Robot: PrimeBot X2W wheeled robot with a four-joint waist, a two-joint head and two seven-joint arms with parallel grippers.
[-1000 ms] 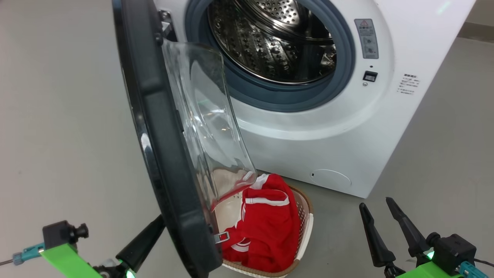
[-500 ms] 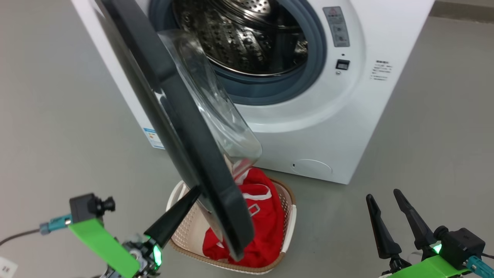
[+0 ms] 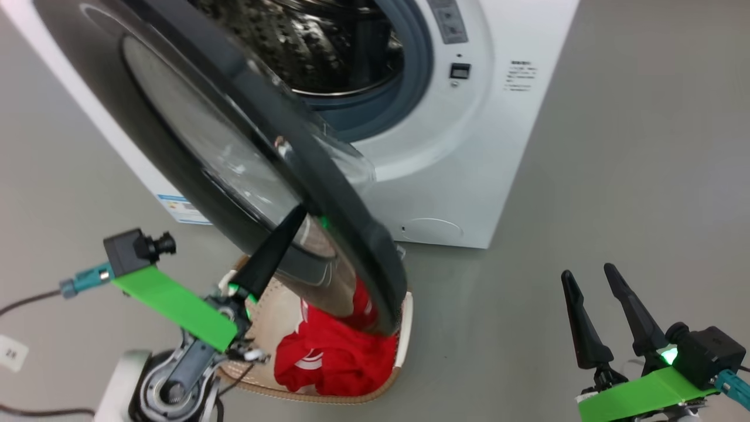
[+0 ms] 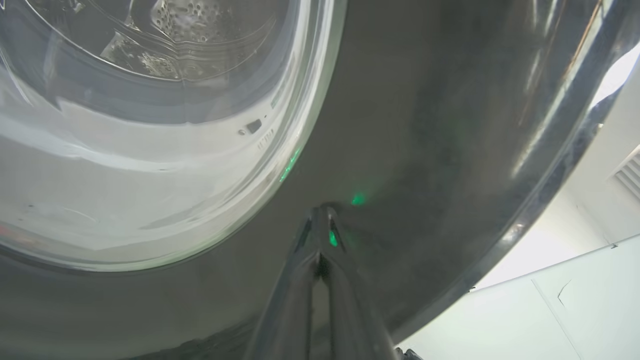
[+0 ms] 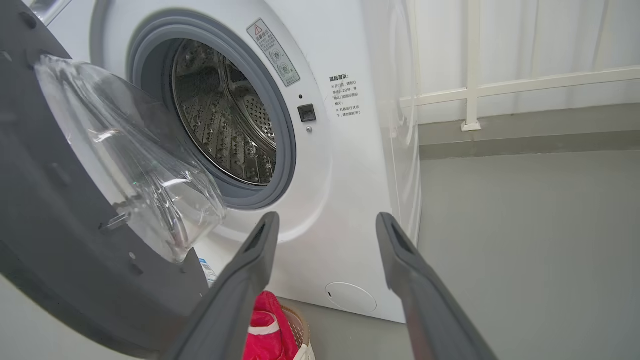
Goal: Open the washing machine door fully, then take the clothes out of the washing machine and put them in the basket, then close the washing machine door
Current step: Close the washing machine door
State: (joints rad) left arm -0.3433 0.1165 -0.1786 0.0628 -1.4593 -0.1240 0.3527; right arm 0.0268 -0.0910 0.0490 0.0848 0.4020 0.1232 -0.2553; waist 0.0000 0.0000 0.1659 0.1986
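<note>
**Left hand pushing the door shut, laundry in the basket**

Nearest, the left hand (image 3: 300, 212) is clenched with its two fingers pressed into one stiff point. The tip rests on the glossy outer face of the washing machine door (image 3: 234, 164), probably so it can push without catching the rim. At the lower right, the right hand (image 3: 587, 269) is released and empty, well apart from everything, which looks like a way to keep out of the door's swing. The red clothes (image 3: 334, 357) lie heaped in the basket (image 3: 404, 328) on the floor (image 3: 615, 146), just under the door's lower edge. The door stands partly open in front of the washing machine (image 3: 469, 176). What shows of the drum (image 3: 304, 53) looks bare, so closing the door seems to be the only step left.
</note>
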